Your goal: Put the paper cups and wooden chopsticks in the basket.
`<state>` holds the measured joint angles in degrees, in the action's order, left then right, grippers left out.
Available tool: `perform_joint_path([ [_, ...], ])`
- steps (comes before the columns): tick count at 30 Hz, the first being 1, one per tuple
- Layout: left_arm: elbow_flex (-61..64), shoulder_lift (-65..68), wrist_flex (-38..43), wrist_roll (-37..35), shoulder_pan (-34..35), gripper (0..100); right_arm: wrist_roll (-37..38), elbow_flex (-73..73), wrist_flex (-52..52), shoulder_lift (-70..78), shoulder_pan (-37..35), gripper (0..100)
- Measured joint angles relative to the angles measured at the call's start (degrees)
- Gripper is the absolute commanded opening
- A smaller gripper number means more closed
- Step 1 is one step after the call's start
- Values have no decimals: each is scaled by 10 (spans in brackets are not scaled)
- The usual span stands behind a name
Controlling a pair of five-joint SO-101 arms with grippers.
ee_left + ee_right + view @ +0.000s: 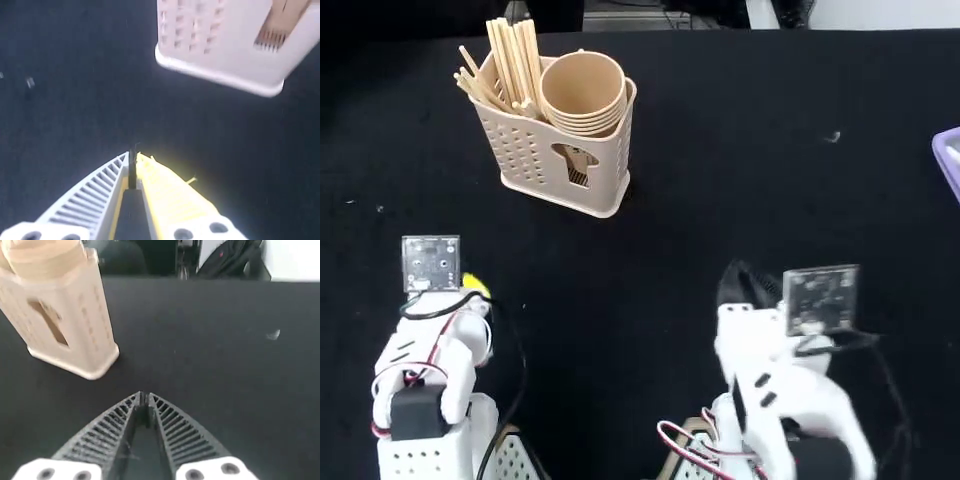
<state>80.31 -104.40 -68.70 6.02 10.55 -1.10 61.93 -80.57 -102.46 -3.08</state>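
A cream perforated basket (560, 165) stands at the back left of the black table. A stack of paper cups (584, 95) sits in its right half and a bundle of wooden chopsticks (505, 65) stands in its left half. The basket (225, 45) lies ahead of my left gripper (133, 160), which is shut with nothing in it and drawn back near its base (470, 285). My right gripper (145, 402) is shut and holds nothing, also pulled back (735, 280). The basket (65, 335) with the cups (42, 255) stands some way off from it.
A purple object (948, 155) shows at the table's right edge. A tiny pale scrap (833, 136) lies on the cloth at the back right. Both arm bases stand at the front edge.
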Motion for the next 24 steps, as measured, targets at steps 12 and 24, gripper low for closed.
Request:
perform_joint_path([
  [12,87,-2,-65,1,0,30,-26,241,26,-8,1,15],
  [24,156,3,-52,1,1,30,-26,345,57,-8,4,12],
])
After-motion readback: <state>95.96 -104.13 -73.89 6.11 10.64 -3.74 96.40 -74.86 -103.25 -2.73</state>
